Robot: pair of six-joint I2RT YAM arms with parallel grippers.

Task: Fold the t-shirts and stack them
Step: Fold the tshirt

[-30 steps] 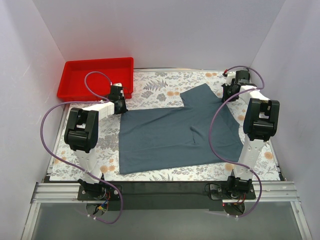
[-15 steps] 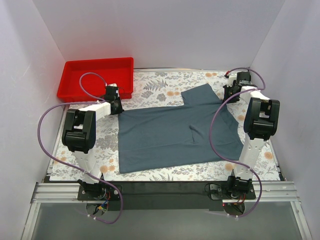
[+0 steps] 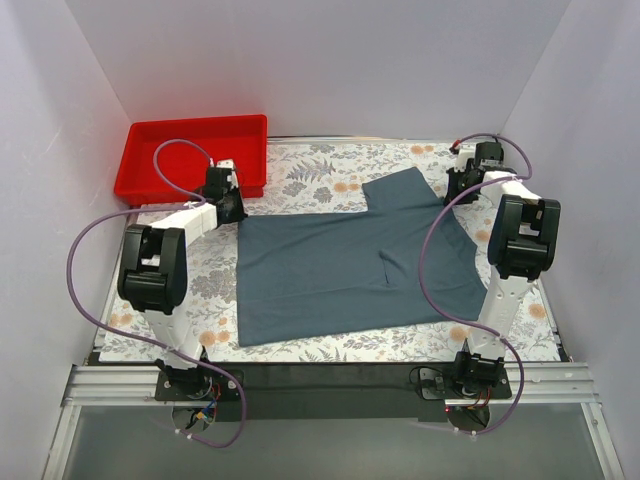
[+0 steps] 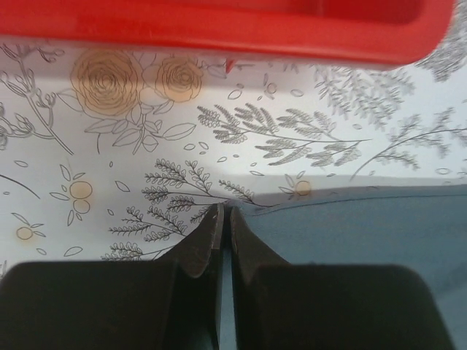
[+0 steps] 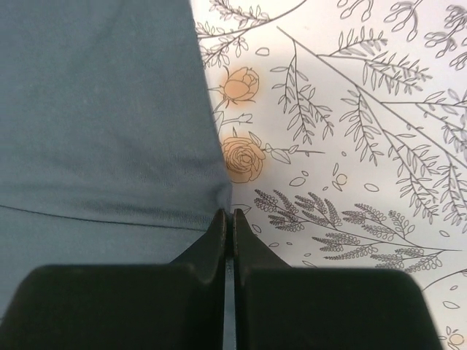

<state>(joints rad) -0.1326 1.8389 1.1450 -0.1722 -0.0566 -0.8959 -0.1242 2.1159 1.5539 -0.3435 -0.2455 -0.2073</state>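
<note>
The tray [image 3: 190,150] sits at the table's [image 3: 320,170] far left corner. The left wrist view cuts it off, leaving only its near wall [image 4: 219,22] along the top edge.

Just in front of the tray, the left gripper [image 3: 228,203] reaches down at the far left corner of the shirt [image 3: 340,270]. In its own camera the fingers [image 4: 223,213] are pressed together with only a hairline slit between them, and the corner of the shirt [image 4: 350,226] runs right into the tips. The gripper looks clamped on that corner, though the pinch itself is hidden under the black fingers.

The shirt lies flat and spread across the middle of the table, with a small crease right of its centre. One sleeve points toward the far right. The right arm and its purple cable cross over the shirt's right edge and cover part of it.

At the far right, the right gripper [image 3: 458,188] is at the shoulder, where the sleeve meets the body. In its wrist view the fingers [image 5: 227,214] are squeezed together, and the sleeve seam of the shirt [image 5: 95,109] ends exactly at their tips, so it too looks clamped on the cloth. The bare table [image 5: 350,146] fills the right half of that view.
</note>
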